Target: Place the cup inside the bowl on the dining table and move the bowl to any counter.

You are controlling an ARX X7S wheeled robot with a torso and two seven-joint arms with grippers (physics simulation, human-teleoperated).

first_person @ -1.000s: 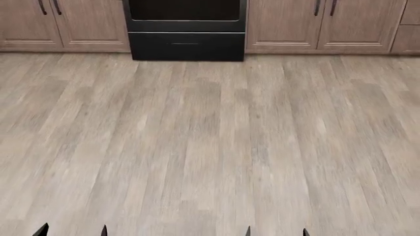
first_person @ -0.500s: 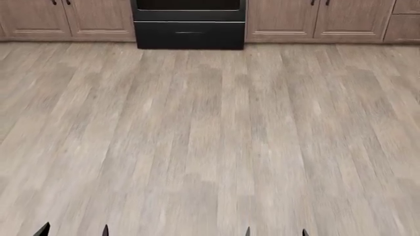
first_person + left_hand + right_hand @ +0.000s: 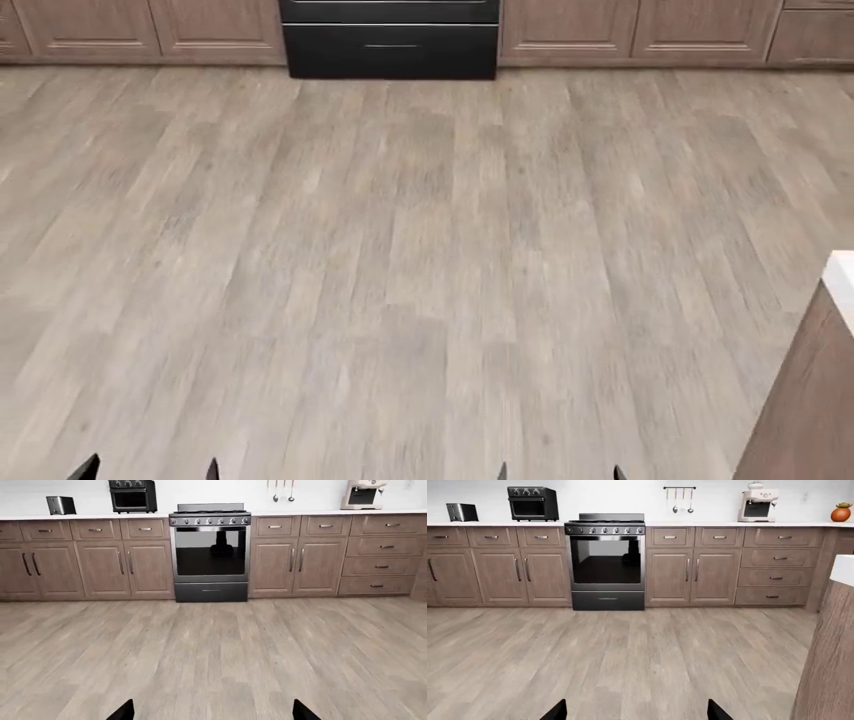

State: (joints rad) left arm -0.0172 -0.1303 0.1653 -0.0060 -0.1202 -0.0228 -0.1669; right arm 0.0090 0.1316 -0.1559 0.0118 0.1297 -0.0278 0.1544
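Two end effectors, both empty: only the dark fingertips show, spread apart with nothing between them, left end effector (image 3: 147, 468) and right end effector (image 3: 561, 470).
Floor: bare wood planks (image 3: 400, 260) fill the space ahead.
Counter: white top (image 3: 707, 524) over brown cabinets along the far wall, well apart from both arms; a possible drop-off later.
Stove: dark range (image 3: 606, 560) set in the middle of that run.
Dining table: a white edge over a wood panel (image 3: 838, 285) shows beside the right arm, so that arm is nearer.
On the counter: toaster (image 3: 462, 512), toaster oven (image 3: 532, 502), coffee machine (image 3: 758, 504).
Cup and bowl: neither in view; likely on the table top out of frame.
Next move: probably keep backing straight away from the stove.
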